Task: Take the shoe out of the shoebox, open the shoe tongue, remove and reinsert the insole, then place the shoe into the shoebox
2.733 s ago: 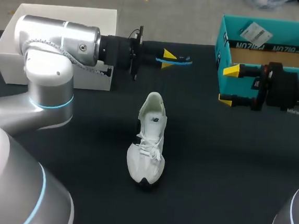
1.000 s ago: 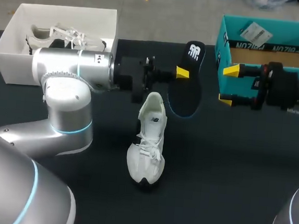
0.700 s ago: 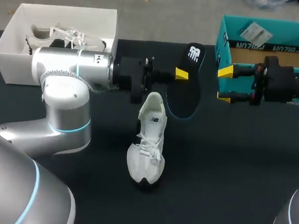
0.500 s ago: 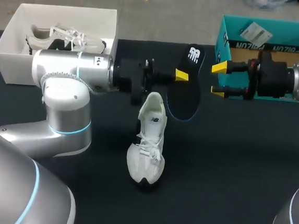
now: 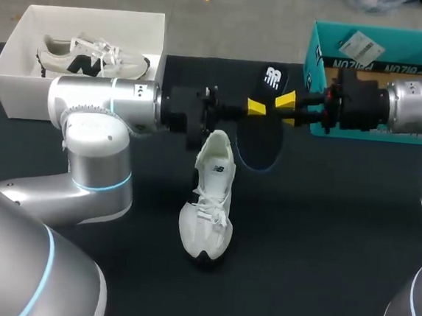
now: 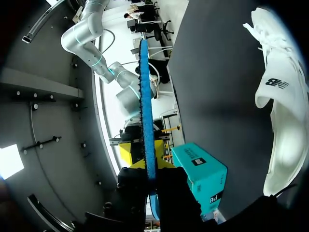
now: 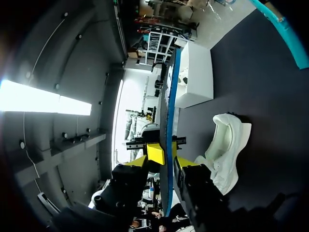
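A white shoe lies on the dark table, toe toward me; in the wrist views the shoe shows to the right of the grippers. Above its heel my left gripper is shut on the dark, blue-edged insole, held roughly flat. My right gripper has come in from the right. Its yellow tips stand close on either side of the insole, still a little apart. The teal shoebox stands at the back right.
A white box at the back left holds a second white shoe. The teal shoebox sits just behind my right arm. Bare dark table stretches in front of and beside the shoe.
My right arm has moved left from the teal shoebox to the insole, and its fingers have narrowed around it. The left gripper has turned the insole roughly flat.
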{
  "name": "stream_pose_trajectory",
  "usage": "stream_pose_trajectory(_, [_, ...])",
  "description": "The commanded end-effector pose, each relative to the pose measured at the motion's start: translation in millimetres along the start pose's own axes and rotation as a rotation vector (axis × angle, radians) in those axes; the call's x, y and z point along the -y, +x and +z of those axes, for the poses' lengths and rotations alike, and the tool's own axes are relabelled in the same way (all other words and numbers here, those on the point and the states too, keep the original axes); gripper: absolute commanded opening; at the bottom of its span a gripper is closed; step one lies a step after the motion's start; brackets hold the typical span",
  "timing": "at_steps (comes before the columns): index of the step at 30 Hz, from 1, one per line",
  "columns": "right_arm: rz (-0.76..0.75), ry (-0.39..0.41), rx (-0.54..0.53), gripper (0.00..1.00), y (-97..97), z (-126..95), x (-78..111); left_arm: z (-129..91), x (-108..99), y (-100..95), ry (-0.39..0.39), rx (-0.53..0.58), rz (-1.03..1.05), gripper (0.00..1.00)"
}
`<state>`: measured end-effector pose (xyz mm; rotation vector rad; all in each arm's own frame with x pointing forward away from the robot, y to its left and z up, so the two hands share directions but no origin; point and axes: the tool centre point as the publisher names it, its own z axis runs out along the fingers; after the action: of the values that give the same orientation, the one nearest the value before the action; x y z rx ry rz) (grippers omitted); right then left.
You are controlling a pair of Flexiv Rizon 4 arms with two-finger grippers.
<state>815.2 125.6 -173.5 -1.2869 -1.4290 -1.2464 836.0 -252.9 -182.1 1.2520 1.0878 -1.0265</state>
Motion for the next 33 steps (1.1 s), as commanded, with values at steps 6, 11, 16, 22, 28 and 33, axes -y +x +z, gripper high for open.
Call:
stream_pose_trajectory(6, [0.008,0.023,-0.011,0.24,0.0,2.7,9.1,0.8,-6.9,0.1,-0.015,0.017,0.005,0.00])
stream_pose_trajectory(11, [0.010,0.032,-0.009,0.24,-1.4,8.7,10.6,6.2,-8.7,-0.2,-0.010,0.017,0.013,0.00])
stream_pose_trajectory(16, [0.015,0.043,-0.003,0.22,-3.8,14.8,11.8,9.9,-9.5,-3.6,-0.012,0.025,0.021,0.00])
stream_pose_trajectory(22, [0.021,0.041,-0.007,0.11,-4.4,18.3,11.6,10.4,-9.5,-4.6,-0.030,0.031,0.024,0.00])
stream_pose_trajectory(28, [0.022,0.042,-0.010,0.05,-4.0,18.7,11.5,7.6,-10.7,-4.0,-0.037,0.024,0.025,0.00])
stream_pose_trajectory(33, [0.024,0.041,-0.013,0.00,-4.1,19.1,11.8,7.4,-12.3,-3.6,-0.046,0.022,0.027,0.00])
